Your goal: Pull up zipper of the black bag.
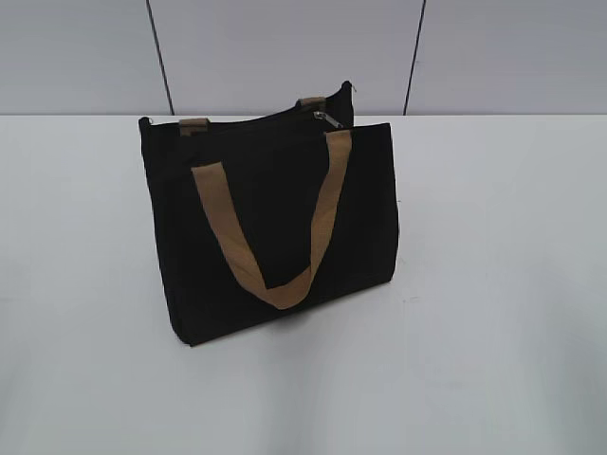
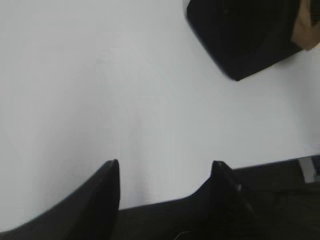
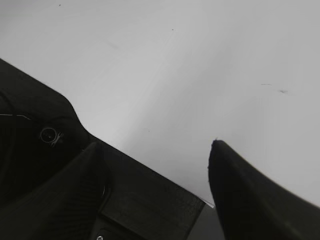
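The black bag point(image 1: 275, 227) stands upright on the white table point(image 1: 493, 284) in the exterior view, with a tan webbing handle point(image 1: 275, 256) hanging down its front. The small silvery zipper pull point(image 1: 329, 118) sits at the right end of the bag's top. One corner of the bag point(image 2: 240, 35) shows at the top right of the left wrist view. My left gripper point(image 2: 165, 165) is open and empty over bare table, well away from the bag. My right gripper point(image 3: 152, 147) is open and empty near the table's edge. Neither gripper shows in the exterior view.
A grey panelled wall point(image 1: 285, 47) rises behind the table. Dark robot base parts point(image 3: 35, 150) lie below the table edge in the right wrist view, and the table's edge also shows in the left wrist view point(image 2: 280, 162).
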`<state>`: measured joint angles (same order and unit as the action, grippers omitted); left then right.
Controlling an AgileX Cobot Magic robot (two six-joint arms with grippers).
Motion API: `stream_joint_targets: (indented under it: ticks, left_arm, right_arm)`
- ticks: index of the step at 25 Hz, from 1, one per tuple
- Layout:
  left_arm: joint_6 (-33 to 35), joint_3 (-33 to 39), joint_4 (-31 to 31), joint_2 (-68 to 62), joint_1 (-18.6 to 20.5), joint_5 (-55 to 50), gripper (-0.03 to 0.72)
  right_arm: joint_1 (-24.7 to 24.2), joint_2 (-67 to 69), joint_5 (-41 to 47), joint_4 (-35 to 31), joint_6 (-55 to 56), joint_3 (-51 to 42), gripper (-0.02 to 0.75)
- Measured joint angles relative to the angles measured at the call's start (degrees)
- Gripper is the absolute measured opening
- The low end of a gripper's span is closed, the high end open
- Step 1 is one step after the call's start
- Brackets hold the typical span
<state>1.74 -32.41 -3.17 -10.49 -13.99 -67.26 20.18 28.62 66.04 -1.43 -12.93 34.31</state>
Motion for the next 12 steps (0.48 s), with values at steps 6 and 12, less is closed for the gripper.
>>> stream_joint_targets:
  ticks: [6, 12]
  left_arm:
    - [2.4, 2.1, -1.0, 8.1, 0.0, 5.5, 0.430]
    - [2.6, 2.1, -1.0, 10.9, 0.0, 6.2, 0.428]
  right_arm:
    - [0.0, -8.5, -1.7, 0.0, 1.8, -3.9, 0.506]
    - [0.0, -15.4, -3.1, -0.3, 5.5, -6.4, 0.506]
